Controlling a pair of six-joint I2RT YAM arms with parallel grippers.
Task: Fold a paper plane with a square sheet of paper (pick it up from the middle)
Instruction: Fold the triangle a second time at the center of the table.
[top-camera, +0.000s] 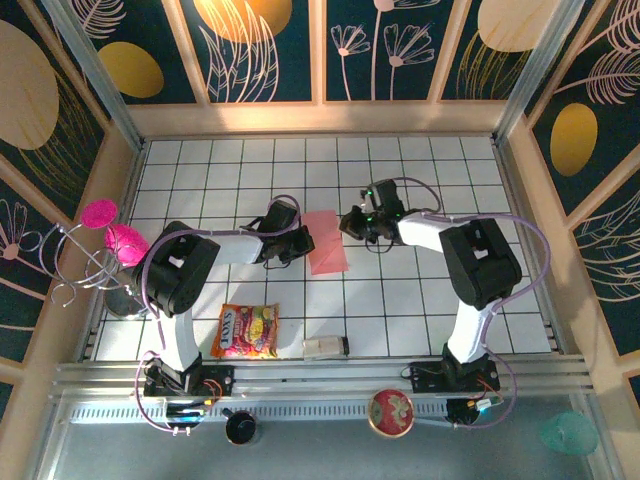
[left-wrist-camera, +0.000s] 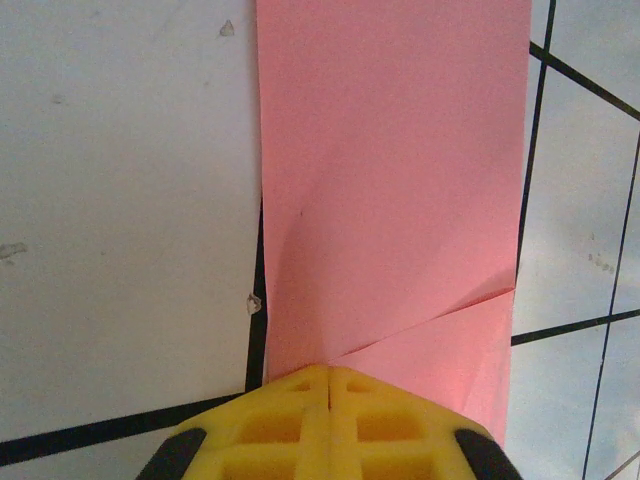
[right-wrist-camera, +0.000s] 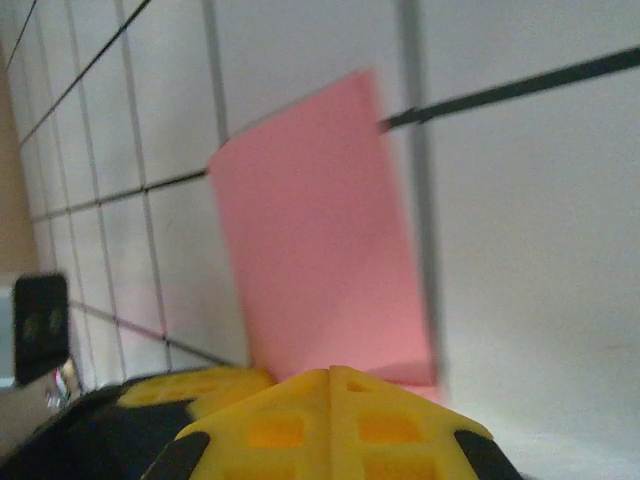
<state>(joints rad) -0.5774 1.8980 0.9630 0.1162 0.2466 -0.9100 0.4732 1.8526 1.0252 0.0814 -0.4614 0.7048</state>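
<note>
At the centre of the white tiled table (top-camera: 420, 300), the salmon-pink paper sheet (top-camera: 325, 243) lies as a narrow rectangle between the two grippers. The top external view gives the overall layout. The left arm reaches in from the left with its elbow bent, placing the left gripper (top-camera: 300, 243) at the sheet's left edge. The right arm arcs over from the right, placing the right gripper (top-camera: 350, 222) at the sheet's upper right edge. An orange-yellow snack packet (top-camera: 245, 330) lies near the left arm's base, well apart from the sheet. The left wrist view adds surface detail: the sheet (left-wrist-camera: 390, 180) is smooth and matte, with a sharp diagonal crease across the corner nearest the left gripper (left-wrist-camera: 328, 372). Its yellow ribbed fingers (left-wrist-camera: 290, 400) are pressed together, tips at the paper's edge. In the right wrist view, which is blurred, the right gripper (right-wrist-camera: 330, 375) likewise has its yellow fingers closed together, just beside the sheet (right-wrist-camera: 320, 260).
</note>
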